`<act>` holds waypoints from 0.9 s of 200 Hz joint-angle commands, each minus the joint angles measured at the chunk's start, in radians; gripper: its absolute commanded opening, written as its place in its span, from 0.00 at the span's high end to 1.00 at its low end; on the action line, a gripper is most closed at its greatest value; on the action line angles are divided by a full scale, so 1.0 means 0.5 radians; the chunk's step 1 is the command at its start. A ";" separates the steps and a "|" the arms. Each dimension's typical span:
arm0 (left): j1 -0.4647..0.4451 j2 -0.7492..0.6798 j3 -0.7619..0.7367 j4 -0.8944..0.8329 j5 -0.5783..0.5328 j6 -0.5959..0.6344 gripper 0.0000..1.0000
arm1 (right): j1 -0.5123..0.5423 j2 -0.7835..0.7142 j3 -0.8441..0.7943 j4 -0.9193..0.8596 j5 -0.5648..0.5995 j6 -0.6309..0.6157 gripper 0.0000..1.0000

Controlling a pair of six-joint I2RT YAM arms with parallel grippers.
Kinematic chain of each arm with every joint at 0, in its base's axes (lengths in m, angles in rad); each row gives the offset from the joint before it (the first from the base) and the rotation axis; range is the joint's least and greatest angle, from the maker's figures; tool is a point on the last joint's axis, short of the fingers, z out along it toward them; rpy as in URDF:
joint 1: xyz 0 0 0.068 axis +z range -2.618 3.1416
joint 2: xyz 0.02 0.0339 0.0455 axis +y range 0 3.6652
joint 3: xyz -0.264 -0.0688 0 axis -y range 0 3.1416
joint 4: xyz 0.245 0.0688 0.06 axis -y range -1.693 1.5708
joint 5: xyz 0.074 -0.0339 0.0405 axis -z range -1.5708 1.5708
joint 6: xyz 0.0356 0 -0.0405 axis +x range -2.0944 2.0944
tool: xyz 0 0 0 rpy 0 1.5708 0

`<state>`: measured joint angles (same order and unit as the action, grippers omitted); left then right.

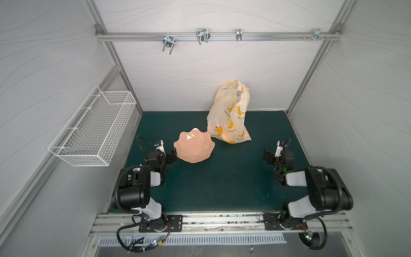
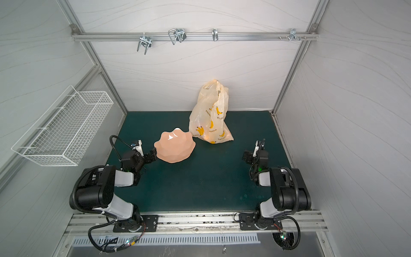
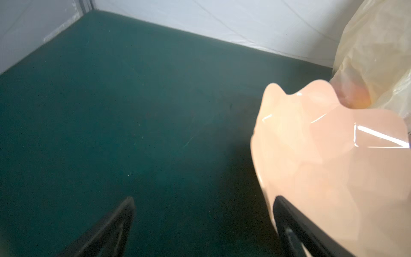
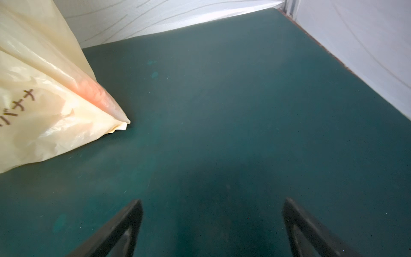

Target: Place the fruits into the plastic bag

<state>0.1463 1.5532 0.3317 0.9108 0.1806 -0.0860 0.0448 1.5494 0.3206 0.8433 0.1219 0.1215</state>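
Note:
The cream plastic bag, printed with banana bunches, stands upright at the back of the green mat, its handles leaning on the rear wall. No loose fruits lie in view. Only an orange-red blur shows through the bag's thin wall, and a pink-orange tint near its bottom corner. My left gripper is open and holds nothing, one finger close against the pink bowl's side. My right gripper is open over bare mat, right of the bag.
The pink wavy-edged bowl sits with nothing in it, just front-left of the bag. A white wire basket hangs on the left wall. Metal hooks hang from the rail above. White walls enclose the mat.

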 commanded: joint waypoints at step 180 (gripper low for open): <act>-0.127 -0.001 0.180 -0.143 -0.157 0.115 0.01 | 0.140 0.032 0.213 -0.058 0.219 -0.148 0.01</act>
<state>0.0822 1.5532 0.4091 0.8108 0.1120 -0.0372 0.1139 1.5703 0.4259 0.8177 0.2237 0.0593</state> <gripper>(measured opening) 0.989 0.990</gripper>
